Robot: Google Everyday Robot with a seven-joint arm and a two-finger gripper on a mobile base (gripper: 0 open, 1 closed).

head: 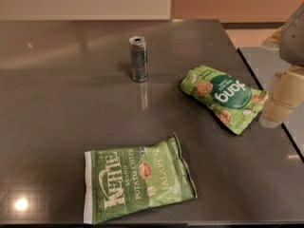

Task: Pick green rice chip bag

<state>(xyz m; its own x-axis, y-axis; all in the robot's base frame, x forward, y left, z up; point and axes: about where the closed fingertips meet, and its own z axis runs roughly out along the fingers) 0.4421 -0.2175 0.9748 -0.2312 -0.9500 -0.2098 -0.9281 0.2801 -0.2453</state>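
The green rice chip bag (pixel 223 98) lies flat on the dark table (pixel 61 108), right of centre. It is bright light green with a dark green round patch, white letters and pictures of tan chips. My gripper (pixel 281 99), cream-coloured, hangs at the right edge of the camera view. It is just beside the bag's right end, high over the table's right edge. It holds nothing that I can see.
A silver drink can (pixel 138 59) stands upright at the back centre. A larger olive-green Kettle potato chips bag (pixel 137 180) lies flat at the front. A second grey surface (pixel 266 63) adjoins the table on the right, behind the gripper.
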